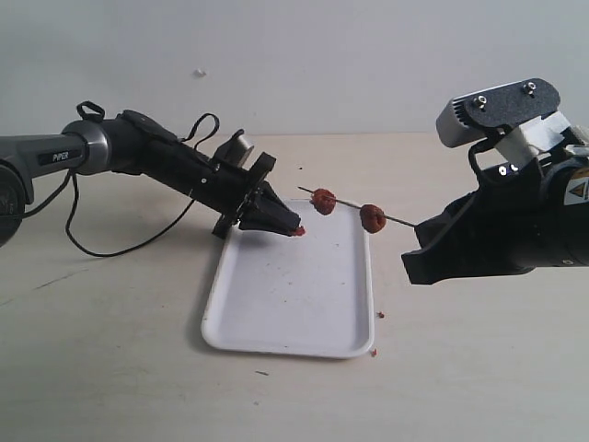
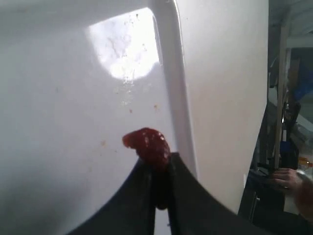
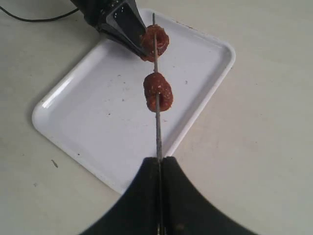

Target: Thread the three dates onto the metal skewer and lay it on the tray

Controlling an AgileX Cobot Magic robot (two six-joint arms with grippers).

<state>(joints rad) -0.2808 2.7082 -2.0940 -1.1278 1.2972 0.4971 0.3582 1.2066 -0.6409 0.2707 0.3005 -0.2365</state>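
Note:
My right gripper (image 1: 421,227) (image 3: 160,159) is shut on one end of the thin metal skewer (image 1: 398,220) (image 3: 158,132), holding it above the far right corner of the white tray (image 1: 276,304) (image 3: 98,112). Two dates are threaded on it, one near the free tip (image 1: 323,201) (image 3: 155,39) and one further along (image 1: 373,218) (image 3: 158,92). My left gripper (image 1: 294,229) (image 2: 160,159) is shut on a third date (image 1: 299,231) (image 2: 149,144), which pokes out past its fingertips. It hangs over the tray (image 2: 63,122), just left of and slightly below the skewer's tip.
A black cable (image 1: 120,249) loops on the beige table behind and under the left arm. Small red-brown crumbs (image 1: 373,351) lie on the table by the tray's near right corner. The tray's rim (image 2: 171,73) runs close beside the held date.

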